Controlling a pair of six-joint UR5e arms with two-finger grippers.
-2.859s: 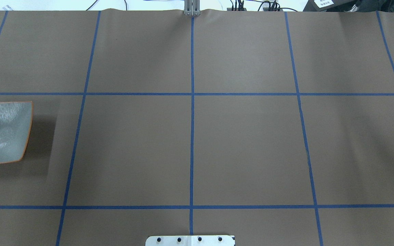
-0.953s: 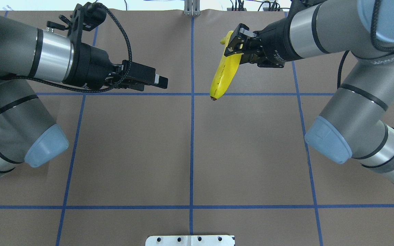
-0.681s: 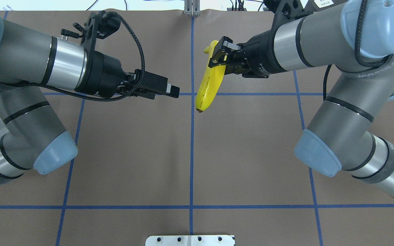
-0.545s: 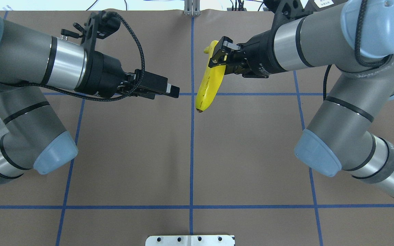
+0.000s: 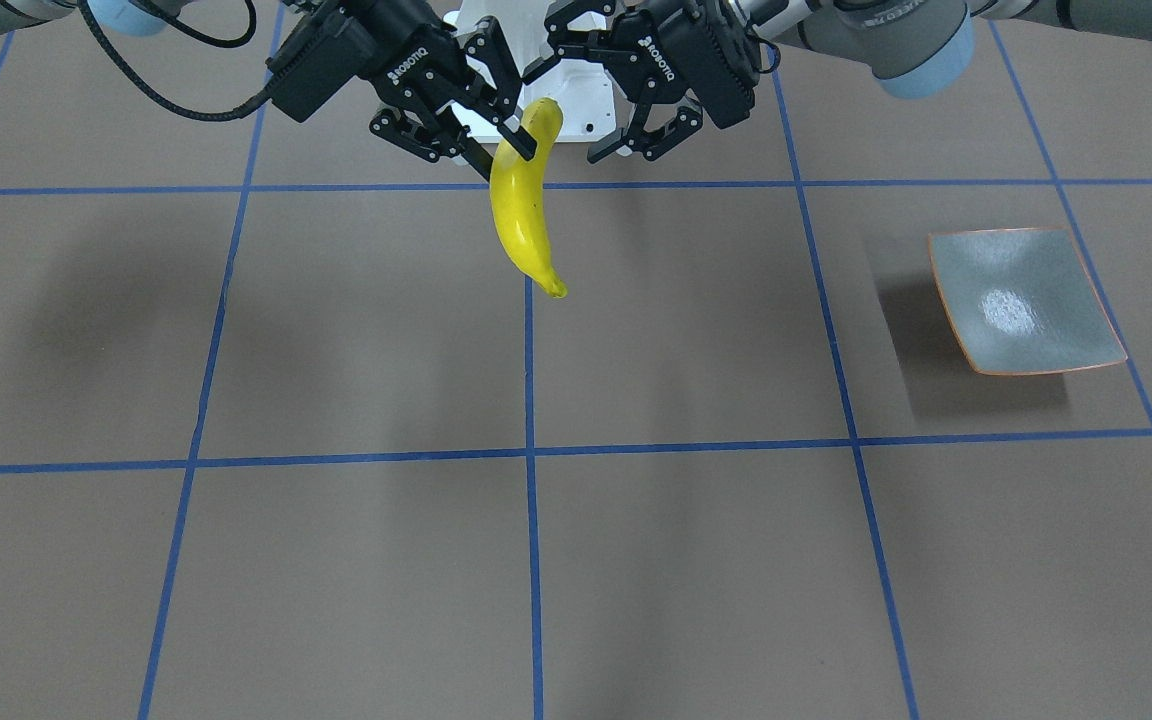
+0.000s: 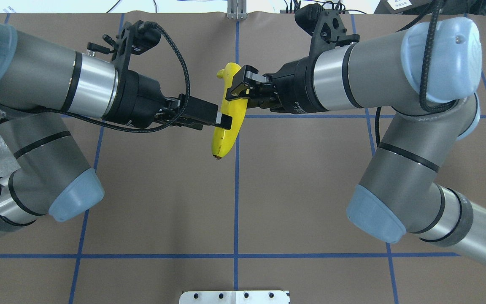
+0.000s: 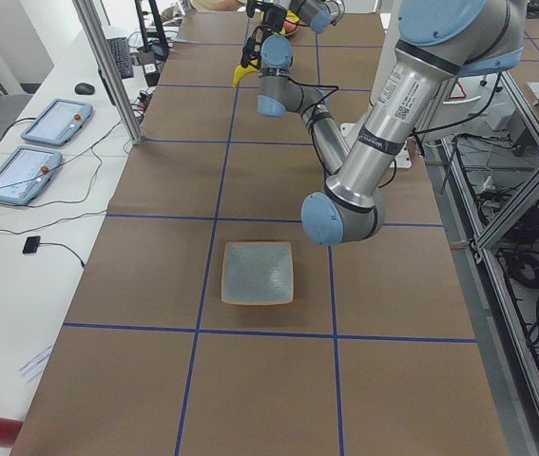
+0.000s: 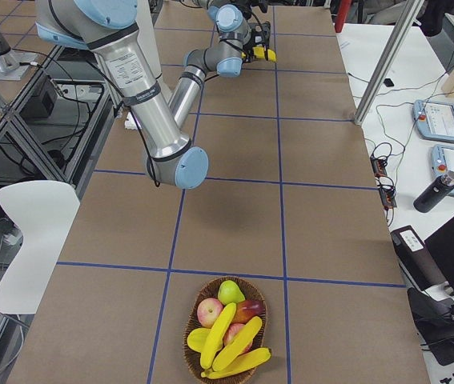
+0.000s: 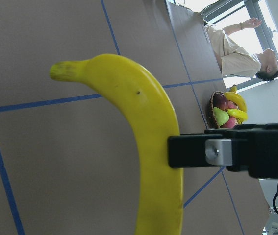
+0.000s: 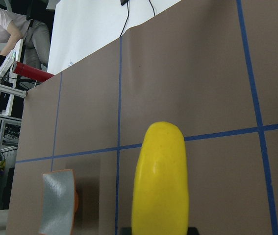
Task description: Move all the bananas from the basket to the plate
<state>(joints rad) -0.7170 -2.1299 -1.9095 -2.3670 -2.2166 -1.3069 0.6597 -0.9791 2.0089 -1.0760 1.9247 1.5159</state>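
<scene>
Right gripper [image 6: 236,86] grips banana [image 6: 222,141] near its stem, airborne over table centre. Since half a second ago my left gripper [image 6: 225,121], jaws open, has reached the banana's middle. I judge handover imminent; plate [image 5: 1021,300] at left edge empty.

Beneath the left gripper [image 5: 564,112] stretches a brown table [image 6: 302,190] gridded with blue tape [image 6: 236,202], a white desk [image 7: 3,266] and metal posts [image 7: 109,71] lining the table's far edge beyond the gripper, a white chair [image 8: 34,240] well behind it, and a bright window [image 9: 232,14] far off to its right.
</scene>
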